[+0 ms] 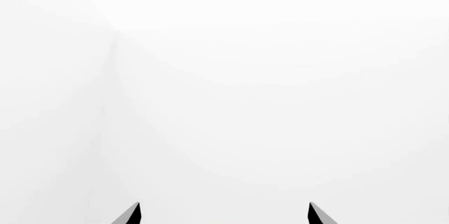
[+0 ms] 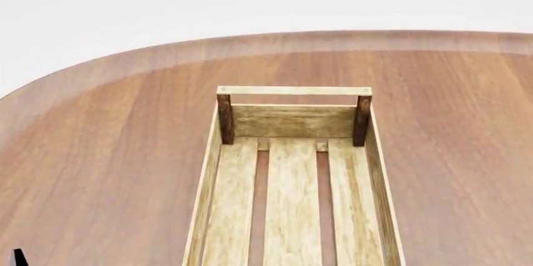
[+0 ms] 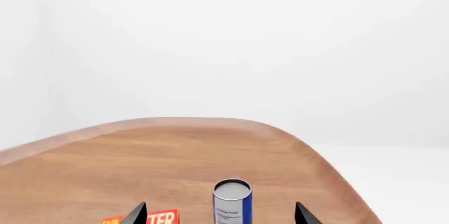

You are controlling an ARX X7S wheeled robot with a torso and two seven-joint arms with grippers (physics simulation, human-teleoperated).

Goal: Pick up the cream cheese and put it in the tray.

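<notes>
Two grippers — left gripper (image 1: 224,214) and right gripper (image 3: 221,214) — spread, empty; tray (image 2: 293,91) on worktop (image 2: 108,128); can (image 3: 232,201) near right.

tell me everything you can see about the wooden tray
The tray is a long, light wooden crate with a slatted floor of three boards with gaps between them. Two dark brown corner posts at its far end carry a pale rail. It sits flat on the brown wooden table, running away from the camera; its near end is cropped. The visible part holds nothing.

You had a pale matt wood tray (image 2: 293,203) w/ dark posts, on a smooth reddish wood table (image 2: 108,153); can (image 3: 232,201) looked metal-topped.
</notes>
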